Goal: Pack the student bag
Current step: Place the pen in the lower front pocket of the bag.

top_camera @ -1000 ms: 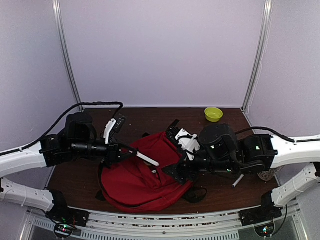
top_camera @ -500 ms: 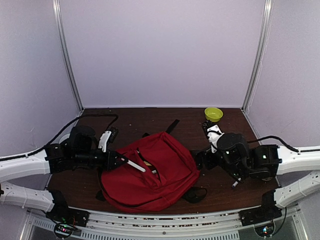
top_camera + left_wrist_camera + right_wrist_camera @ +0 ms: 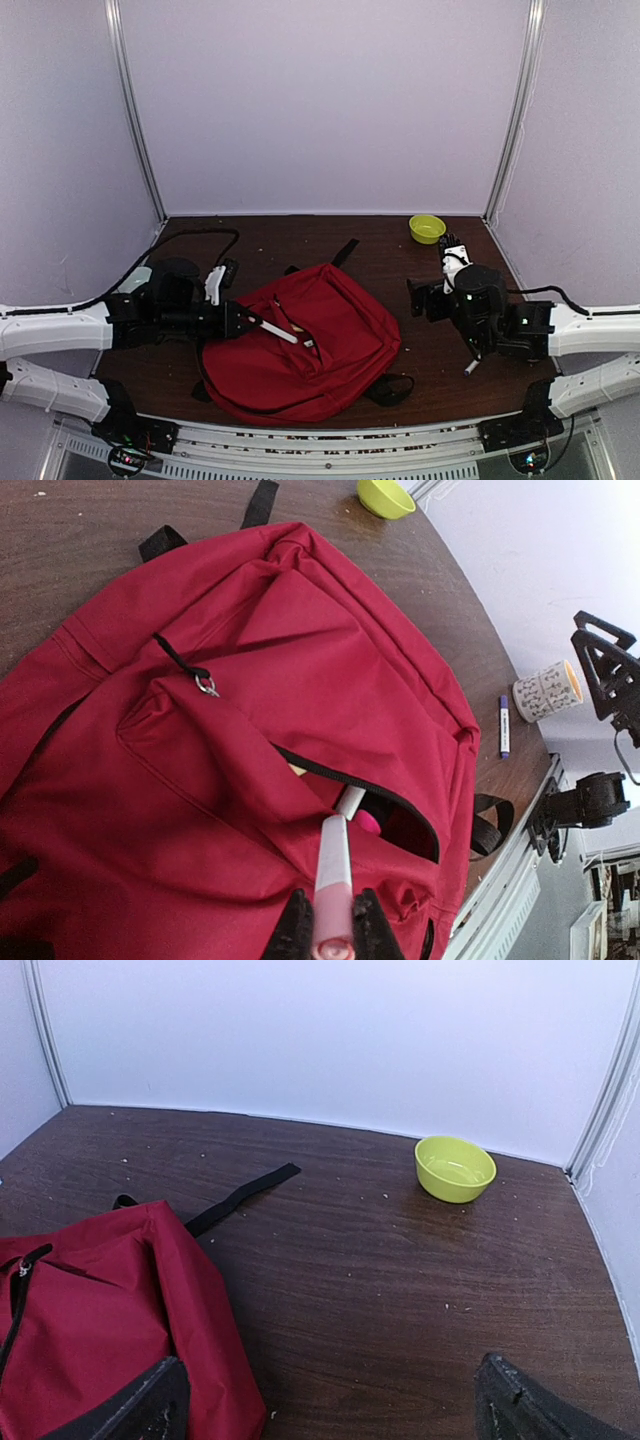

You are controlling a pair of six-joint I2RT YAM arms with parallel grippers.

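Note:
The student bag lies flat at the table's middle, a dark-red backpack with black straps; it also fills the left wrist view. Its front pocket gapes open, with a white tip and something pink showing inside. My left gripper is shut on a pink-and-white marker whose tip lies at the pocket's mouth. My right gripper stands open and empty over bare table, just right of the bag's edge.
A yellow-green bowl sits at the back right. A patterned cup and a blue pen lie right of the bag near the front edge. A black strap trails behind the bag.
My right arm has pulled away from the bag to the right, and its jaws have opened wide. The bag has settled flatter. My left gripper with the marker has drawn back slightly left.

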